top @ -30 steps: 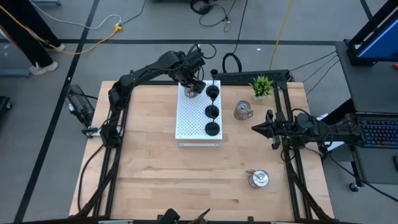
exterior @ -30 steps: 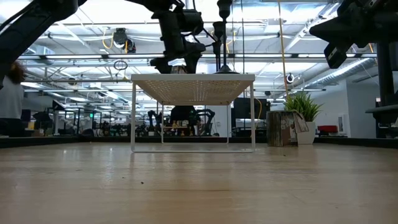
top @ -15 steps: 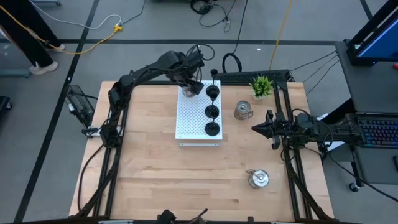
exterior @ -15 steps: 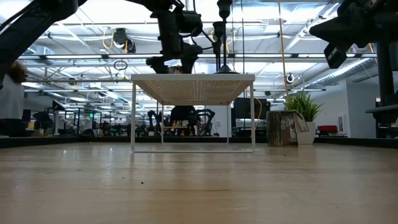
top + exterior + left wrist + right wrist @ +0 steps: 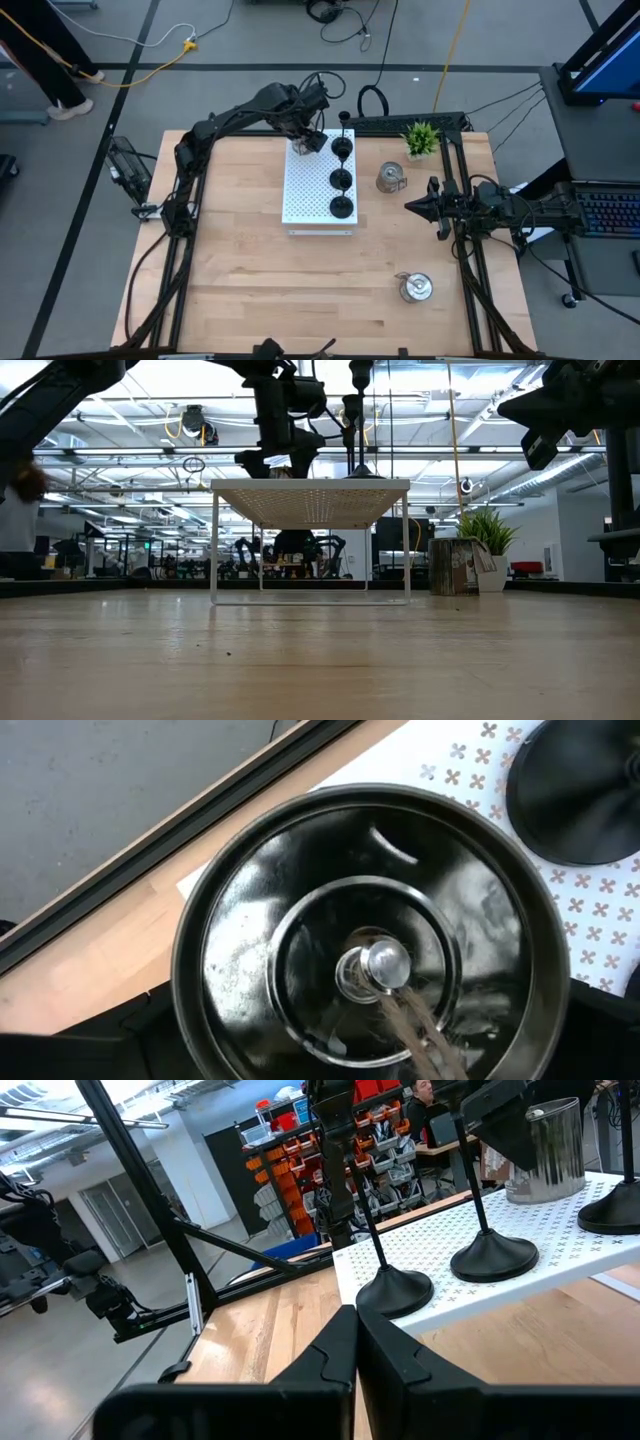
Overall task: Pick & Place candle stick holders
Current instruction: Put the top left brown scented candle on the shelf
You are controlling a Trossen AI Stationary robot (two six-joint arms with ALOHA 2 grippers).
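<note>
A shiny silver candle stick holder [image 5: 370,965] stands upright on the far left corner of a white perforated stand [image 5: 310,190]. My left gripper [image 5: 304,141] hovers over it, pointing steeply down and open, one finger on each side of the cup's rim. Three black holders [image 5: 342,147] [image 5: 341,180] [image 5: 342,208] stand on their round bases in a row along the stand's right side. Two more silver holders [image 5: 390,178] [image 5: 414,287] sit on the table to the right. My right gripper [image 5: 355,1315] waits shut and level at the table's right edge. My left gripper comes at the silver holder from above, its fingers outside the rim [image 5: 190,990] on two opposite sides. The cup fills the wrist view and hides the fingertips, so I cannot tell whether they touch it. The holder rests on the stand.
A small green potted plant [image 5: 421,137] stands at the far right of the table, behind the nearer silver holder. The stand is raised on thin legs [image 5: 214,550]. Bare wood lies in front of the stand and to its left.
</note>
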